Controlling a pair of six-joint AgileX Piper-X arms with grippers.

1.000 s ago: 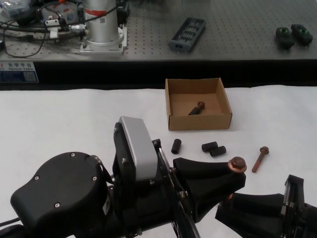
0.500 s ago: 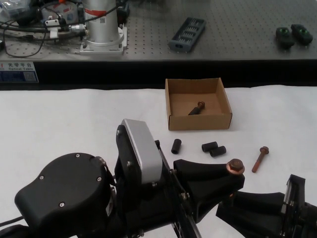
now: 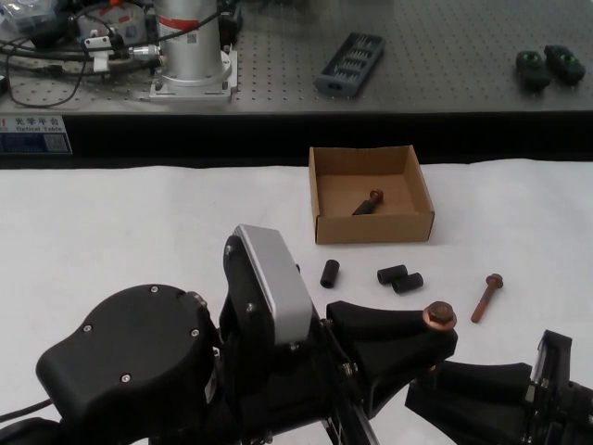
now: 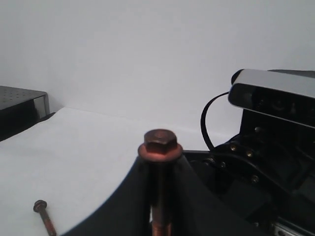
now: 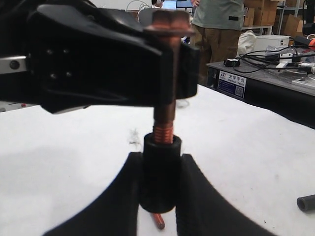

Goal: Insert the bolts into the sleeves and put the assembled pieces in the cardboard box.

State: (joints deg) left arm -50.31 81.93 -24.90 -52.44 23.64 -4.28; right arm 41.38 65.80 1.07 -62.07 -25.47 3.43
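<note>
Left claw (image 4: 158,191), clenched on an upright bolt (image 4: 160,147), whose head sits slightly lower than a second ago. The bolt's threaded end enters the top of the sleeve (image 5: 161,162), which the right claw (image 5: 160,187) grasps from the side. Both are well short of the cardboard box (image 3: 374,225), which still holds one assembled piece (image 3: 368,202).

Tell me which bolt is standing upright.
The held bolt, in the left gripper. The loose bolt on the cloth and the boxed bolt lie flat.
</note>
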